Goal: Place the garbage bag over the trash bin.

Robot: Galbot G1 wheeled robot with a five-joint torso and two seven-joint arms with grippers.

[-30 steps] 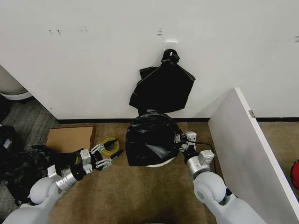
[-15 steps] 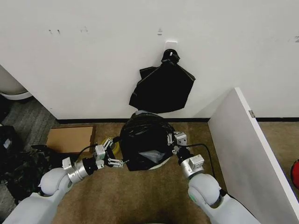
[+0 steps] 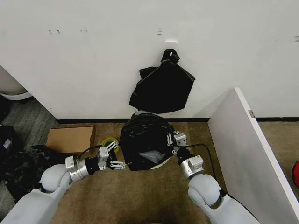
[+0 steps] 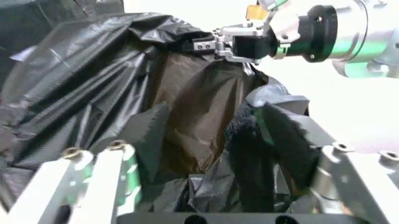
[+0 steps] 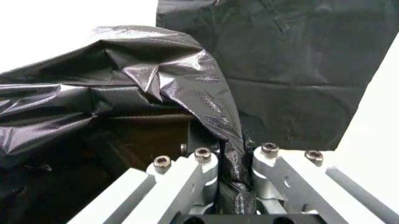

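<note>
1. Head view: the garbage bag sits like a black cap over the trash bin, and a bit of white bin peeks out at the bottom. The left gripper is at the bag's left side with its fingers spread, and the lower finger tip is right at the bag's edge. The right gripper is at the bag's right side and pinches the plastic. A yellow tape roll and a cardboard box lie on the floor to the left

2. Left wrist view: the left gripper has its fingers wide apart, and crinkly bag fills the gap between them. The right gripper holds the far edge

3. Right wrist view: the right gripper has its fingers pressed together on a fold of the bag, which runs down between them
</note>
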